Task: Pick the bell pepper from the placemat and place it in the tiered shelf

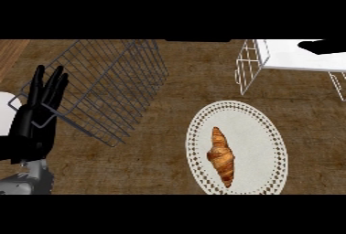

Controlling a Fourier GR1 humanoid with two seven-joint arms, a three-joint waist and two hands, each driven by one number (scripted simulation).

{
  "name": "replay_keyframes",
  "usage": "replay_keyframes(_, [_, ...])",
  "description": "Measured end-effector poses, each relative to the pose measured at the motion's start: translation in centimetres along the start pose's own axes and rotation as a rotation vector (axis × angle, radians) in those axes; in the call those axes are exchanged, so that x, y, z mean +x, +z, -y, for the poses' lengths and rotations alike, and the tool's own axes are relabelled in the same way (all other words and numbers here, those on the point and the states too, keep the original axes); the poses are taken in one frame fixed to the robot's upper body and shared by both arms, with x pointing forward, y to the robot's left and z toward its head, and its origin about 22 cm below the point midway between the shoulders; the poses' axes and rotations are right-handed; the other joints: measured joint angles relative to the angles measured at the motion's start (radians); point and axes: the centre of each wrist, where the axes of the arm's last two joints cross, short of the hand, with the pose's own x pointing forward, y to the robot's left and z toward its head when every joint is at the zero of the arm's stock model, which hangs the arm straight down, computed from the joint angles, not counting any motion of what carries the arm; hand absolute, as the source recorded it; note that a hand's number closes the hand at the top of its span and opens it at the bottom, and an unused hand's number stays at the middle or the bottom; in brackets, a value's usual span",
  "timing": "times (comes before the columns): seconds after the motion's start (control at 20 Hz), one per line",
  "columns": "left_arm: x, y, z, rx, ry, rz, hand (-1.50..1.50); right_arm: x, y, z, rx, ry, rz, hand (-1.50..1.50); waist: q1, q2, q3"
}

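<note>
Croissant point(222, 156) on white lace placemat point(260, 128), wire basket point(111, 87) beside resting open left hand point(37, 116), white shelf point(297, 57) top right.

A broad strip of bare brown wooden counter point(162, 137) lies open between the grey wire basket point(111, 87) at the left and the white lace-edged oval placemat point(236, 147) at the right — nothing stands on it. The basket tilts over the upper left. A golden-brown croissant point(222, 156) lies along the placemat's middle. The white wire tiered shelf point(283, 61) fills the upper right corner, with open counter between it and the placemat.
</note>
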Motion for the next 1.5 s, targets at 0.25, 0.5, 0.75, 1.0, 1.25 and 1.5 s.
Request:
replay_keyframes(0.25, [0.1,0.1,-0.1,0.012,-0.008,-0.006,0.0,0.9,-0.8,1.0,-0.013,-0.091,0.058,-1.5,-0.007,-0.003,0.0])
replay_keyframes(0.5, [0.2,0.0,-0.4,0.017,-0.013,-0.01,0.0,1.5,-1.7,3.8,-0.084,-0.194,0.063,-1.5,-0.014,-0.005,0.0])
replay_keyframes(0.75, [0.2,-0.1,-1.0,0.032,-0.013,-0.018,0.0,1.2,-2.1,8.3,-0.177,-0.234,0.009,-1.5,-0.03,-0.011,-0.001])
replay_keyframes(1.0, [0.0,0.2,-1.4,0.044,-0.02,-0.017,0.0,-1.3,-1.6,13.5,-0.232,-0.26,-0.074,-1.5,-0.043,-0.015,0.0])
replay_keyframes(1.25, [-0.1,0.7,-1.6,0.051,-0.019,-0.019,0.0,-4.5,0.0,18.7,-0.238,-0.273,-0.103,-1.5,-0.05,-0.017,-0.002])
replay_keyframes(1.5, [-0.1,0.9,-1.2,0.052,-0.017,-0.014,0.0,-7.3,1.9,23.1,-0.209,-0.285,-0.093,-1.5,-0.048,-0.015,-0.002])
